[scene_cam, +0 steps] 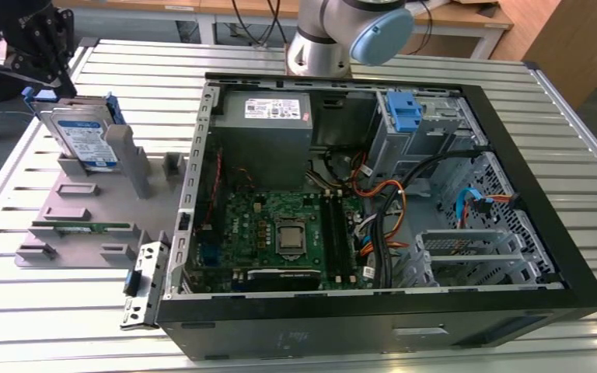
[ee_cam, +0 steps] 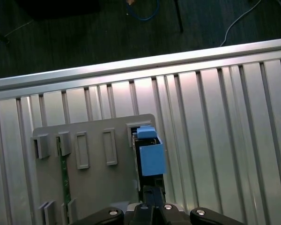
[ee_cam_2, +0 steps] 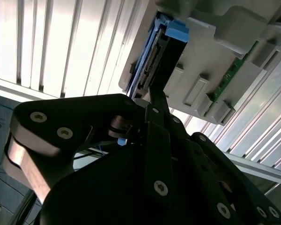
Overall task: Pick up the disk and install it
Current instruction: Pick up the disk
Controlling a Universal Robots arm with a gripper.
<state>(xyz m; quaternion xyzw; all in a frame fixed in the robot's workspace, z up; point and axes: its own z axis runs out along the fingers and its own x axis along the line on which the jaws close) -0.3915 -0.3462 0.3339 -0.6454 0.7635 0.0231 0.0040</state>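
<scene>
- An open computer case point(scene_cam: 309, 330) is seen at the front of the slatted table point(scene_cam: 29, 342), toward the exterior view's right.
- Beside it, toward the exterior view's left, a grey holder point(scene_cam: 112, 203) is laid on the table.
- The disk point(scene_cam: 83, 138) is stood on its edge in a slot at the far end of that holder.
- The tool point(scene_cam: 56, 79) is held just over the disk's top edge. It is together at the tip, but whether anything is clamped in it cannot be told.
- Farther back, behind the case, the arm's base point(scene_cam: 319, 54) is seen.
</scene>
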